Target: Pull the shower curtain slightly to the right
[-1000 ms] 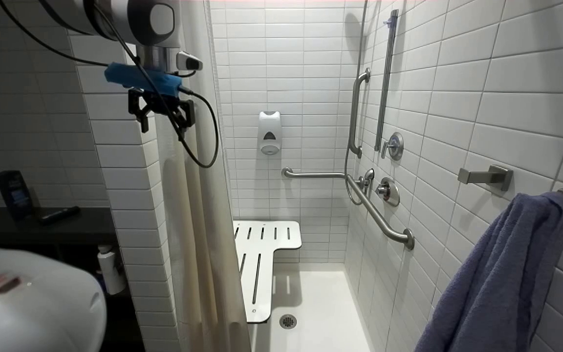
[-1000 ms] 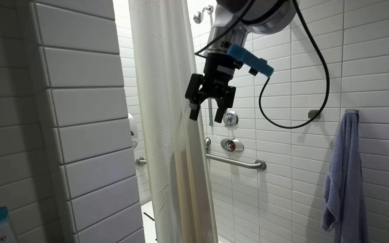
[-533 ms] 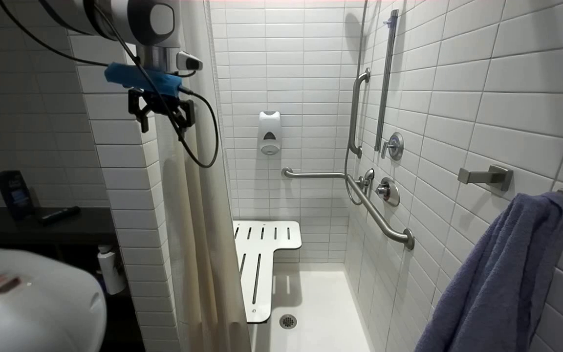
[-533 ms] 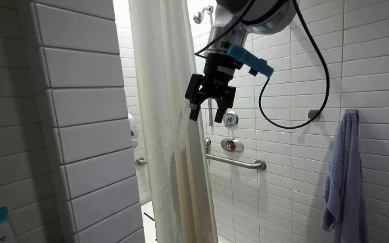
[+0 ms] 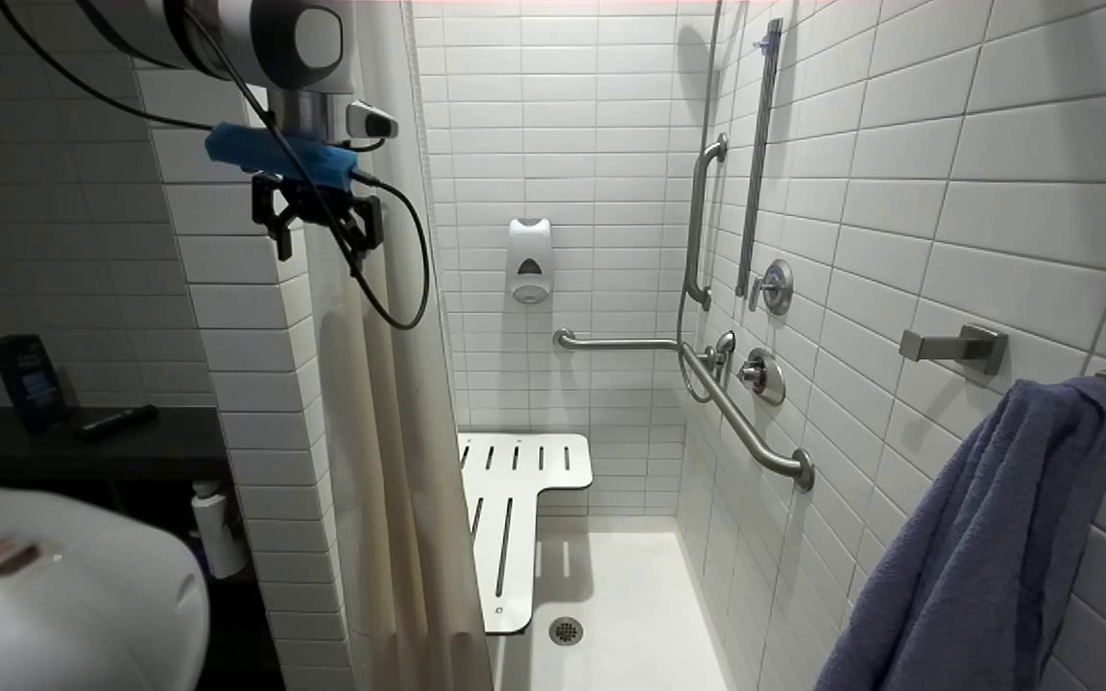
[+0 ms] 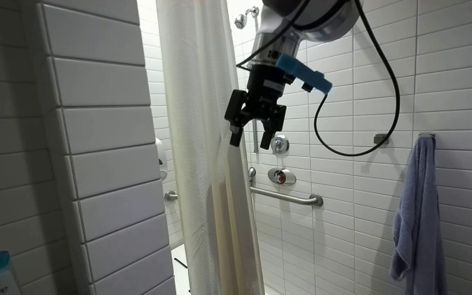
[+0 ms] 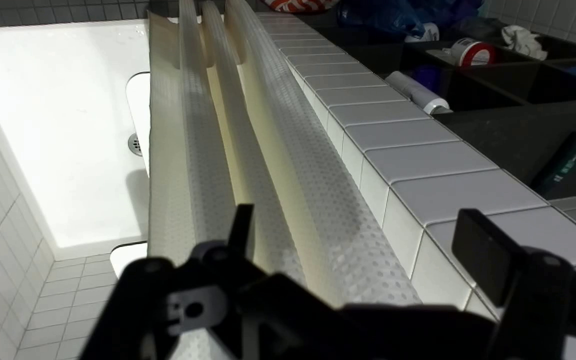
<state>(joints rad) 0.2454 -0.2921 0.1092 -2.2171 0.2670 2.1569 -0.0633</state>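
Note:
The shower curtain (image 5: 399, 499) is a tall cream sheet hanging in long vertical folds beside the end of a tiled wall. It also shows in an exterior view (image 6: 203, 123) and in the wrist view (image 7: 293, 150). My gripper (image 6: 251, 141) is open, pointing down, with nothing between its fingers in that view. One finger overlaps the curtain's right part there; I cannot tell whether they touch. In the wrist view the gripper (image 7: 360, 225) has its left finger over the curtain folds and its right finger over the tiled wall end. The curtain's top is out of view.
A tiled wall end (image 5: 275, 432) stands left of the curtain. A white slatted seat (image 5: 515, 576) is behind it. Steel grab bars (image 5: 745, 427) and a blue-grey towel (image 5: 985, 537) are on the right wall. A loose black cable (image 6: 398, 94) loops from the wrist.

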